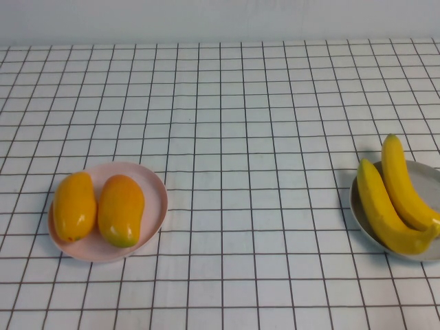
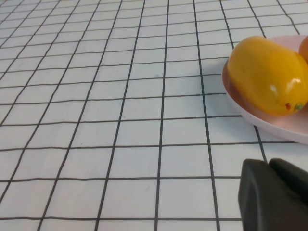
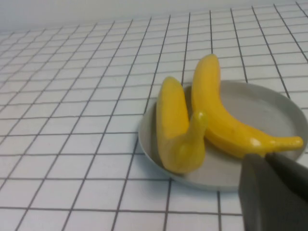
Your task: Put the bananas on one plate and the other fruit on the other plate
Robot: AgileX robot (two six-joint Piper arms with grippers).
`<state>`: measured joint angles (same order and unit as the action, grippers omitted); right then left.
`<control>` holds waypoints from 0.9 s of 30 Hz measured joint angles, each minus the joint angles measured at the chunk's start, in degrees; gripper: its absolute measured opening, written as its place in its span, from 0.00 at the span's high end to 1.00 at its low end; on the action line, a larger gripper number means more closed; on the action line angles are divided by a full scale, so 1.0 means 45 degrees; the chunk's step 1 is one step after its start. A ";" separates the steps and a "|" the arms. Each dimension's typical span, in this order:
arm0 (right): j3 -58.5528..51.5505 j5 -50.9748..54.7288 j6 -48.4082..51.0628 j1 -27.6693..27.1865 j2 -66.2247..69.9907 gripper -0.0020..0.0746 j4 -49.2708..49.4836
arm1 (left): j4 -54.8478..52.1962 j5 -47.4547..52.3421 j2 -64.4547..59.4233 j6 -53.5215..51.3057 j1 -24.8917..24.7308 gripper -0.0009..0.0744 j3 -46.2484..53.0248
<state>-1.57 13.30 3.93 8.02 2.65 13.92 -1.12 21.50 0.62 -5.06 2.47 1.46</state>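
Note:
Two orange-yellow mango-like fruits (image 1: pixel 75 205) (image 1: pixel 121 210) lie side by side on the pale pink plate (image 1: pixel 159 189) at the front left. Two yellow bananas (image 1: pixel 383 210) (image 1: pixel 405 182) lie on the light-grey plate (image 1: pixel 427 183) at the right edge. Neither gripper shows in the high view. In the left wrist view my left gripper (image 2: pixel 269 163) is shut and empty, close to the pink plate (image 2: pixel 284 130) and a mango (image 2: pixel 267 74). In the right wrist view my right gripper (image 3: pixel 264 156) is shut and empty, just short of the grey plate (image 3: pixel 260 110) with the bananas (image 3: pixel 175 125) (image 3: pixel 221 115).
A white cloth with a black grid (image 1: pixel 240 137) covers the whole table. The grey plate runs partly past the right edge of the high view. A pale wall stands behind the table.

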 joint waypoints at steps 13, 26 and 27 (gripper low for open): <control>-0.0059 0.1248 -0.4922 -0.0503 -0.0687 0.99 -0.3837 | 0.0000 0.0000 0.0000 0.0000 0.0000 0.99 0.0000; -0.0059 0.1391 -0.2862 -0.0503 -0.0687 0.99 -0.3879 | 0.0000 0.0000 0.0000 0.0000 0.0000 0.99 0.0000; -0.0059 0.1391 -0.2868 -0.0503 -0.0687 0.99 -0.3879 | 0.0000 0.0000 0.0000 0.0000 0.0000 0.99 0.0000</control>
<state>-1.83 19.56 -8.97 5.76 -0.43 -3.54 -1.12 21.50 0.62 -5.06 2.47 1.46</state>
